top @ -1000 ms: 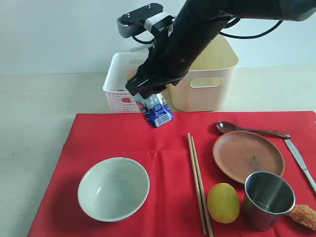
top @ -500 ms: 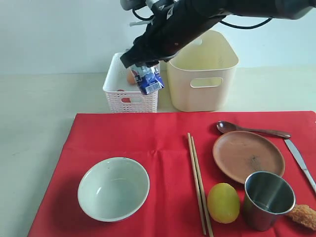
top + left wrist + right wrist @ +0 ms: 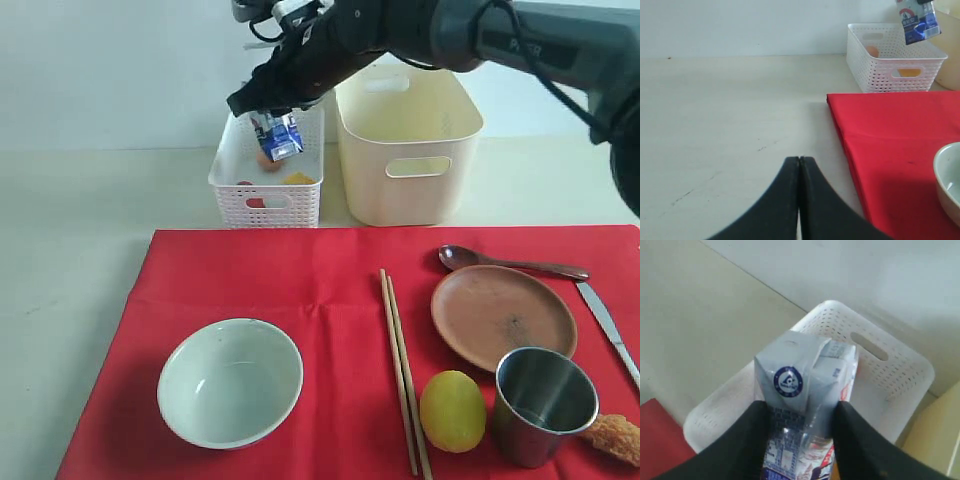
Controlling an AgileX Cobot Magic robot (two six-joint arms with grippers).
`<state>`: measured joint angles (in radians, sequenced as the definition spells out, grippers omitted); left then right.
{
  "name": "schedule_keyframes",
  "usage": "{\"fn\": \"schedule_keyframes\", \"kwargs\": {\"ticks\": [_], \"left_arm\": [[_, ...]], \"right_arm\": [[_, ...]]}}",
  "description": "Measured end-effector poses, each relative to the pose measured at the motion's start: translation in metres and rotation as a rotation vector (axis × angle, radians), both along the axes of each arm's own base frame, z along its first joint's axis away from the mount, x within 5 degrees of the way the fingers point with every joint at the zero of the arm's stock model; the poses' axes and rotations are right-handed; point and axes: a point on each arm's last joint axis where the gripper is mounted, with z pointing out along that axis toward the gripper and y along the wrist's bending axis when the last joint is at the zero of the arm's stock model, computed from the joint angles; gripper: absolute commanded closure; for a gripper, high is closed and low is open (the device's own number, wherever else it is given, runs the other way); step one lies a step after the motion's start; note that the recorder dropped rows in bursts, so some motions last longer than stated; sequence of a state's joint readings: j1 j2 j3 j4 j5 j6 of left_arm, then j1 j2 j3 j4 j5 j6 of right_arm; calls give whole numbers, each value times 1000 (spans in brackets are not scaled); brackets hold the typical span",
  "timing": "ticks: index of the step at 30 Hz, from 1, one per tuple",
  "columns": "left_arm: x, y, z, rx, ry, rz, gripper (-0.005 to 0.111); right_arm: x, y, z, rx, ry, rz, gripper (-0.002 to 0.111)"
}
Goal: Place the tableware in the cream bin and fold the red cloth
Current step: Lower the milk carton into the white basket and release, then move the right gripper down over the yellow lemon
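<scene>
- Tableware lies nearest, all of it on the red cloth (image 3: 330, 285), which is spread flat over the worktop (image 3: 715, 125). The steel cup (image 3: 545, 403) stands upright at the near right and the pale green bowl (image 3: 230, 381) at the near left.
- Between them are a lemon (image 3: 452, 410), just beside the cup, and the pair of wooden chopsticks (image 3: 403, 370), lying side by side and pointing away from the camera.
- The left claw (image 3: 799, 200) has its fingers pressed together on nothing, over bare worktop off the cloth's left edge.
- Just behind the cup, the round brown plate (image 3: 503, 316) lies flat. The dark wooden spoon (image 3: 510, 264) lies along its far rim, and the silver knife (image 3: 607, 318) is to its right.
- Past the cloth's far edge, a white perforated basket (image 3: 268, 195) and the cream bin (image 3: 410, 150) stand side by side, with the bin on the right.
- Farthest back, the right claw (image 3: 272, 108) reaches across and is clamped on a small blue-white milk carton (image 3: 281, 137), holding it tilted above the basket and clear of its rim.
</scene>
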<state>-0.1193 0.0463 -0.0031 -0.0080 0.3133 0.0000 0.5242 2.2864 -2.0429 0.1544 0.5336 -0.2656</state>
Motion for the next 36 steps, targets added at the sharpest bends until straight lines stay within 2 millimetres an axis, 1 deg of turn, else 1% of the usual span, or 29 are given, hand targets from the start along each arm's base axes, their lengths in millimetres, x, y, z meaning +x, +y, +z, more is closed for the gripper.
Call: {"fn": "schedule_keyframes", "kwargs": {"ticks": [1, 2, 4, 6, 8, 9, 10, 13, 18, 23, 24, 25, 27, 30, 33, 36], "left_arm": [[0, 0, 0, 0, 0, 0, 107], [0, 0, 0, 0, 0, 0, 107], [0, 0, 0, 0, 0, 0, 107], [0, 0, 0, 0, 0, 0, 107], [0, 0, 0, 0, 0, 0, 107], [0, 0, 0, 0, 0, 0, 107], [0, 0, 0, 0, 0, 0, 107], [0, 0, 0, 0, 0, 0, 107], [0, 0, 0, 0, 0, 0, 107], [0, 0, 0, 0, 0, 0, 107], [0, 0, 0, 0, 0, 0, 107], [0, 0, 0, 0, 0, 0, 107], [0, 0, 0, 0, 0, 0, 107], [0, 0, 0, 0, 0, 0, 107], [0, 0, 0, 0, 0, 0, 107], [0, 0, 0, 0, 0, 0, 107]], "right_arm": [[2, 1, -5, -4, 3, 0, 108], [5, 3, -14, -12, 13, 1, 108], [8, 4, -29, -32, 34, 2, 102], [8, 4, -41, -56, 63, 6, 88], [8, 4, -49, -72, 84, 9, 70], [8, 4, -50, -73, 86, 9, 63], [8, 4, -50, -78, 88, 12, 60], [7, 4, -49, -89, 90, 22, 53], [2, 1, -29, -87, 85, 28, 42], [-11, -5, 3, -102, 118, 42, 41], [-15, -7, 11, -108, 129, 46, 41], [-21, -10, 22, -121, 152, 54, 41], [-28, -14, 32, -137, 182, 63, 41], [-42, -21, 43, -183, 263, 82, 43], [-55, -27, 45, -242, 376, 99, 49], [-63, -31, 47, -264, 425, 100, 52]]}}
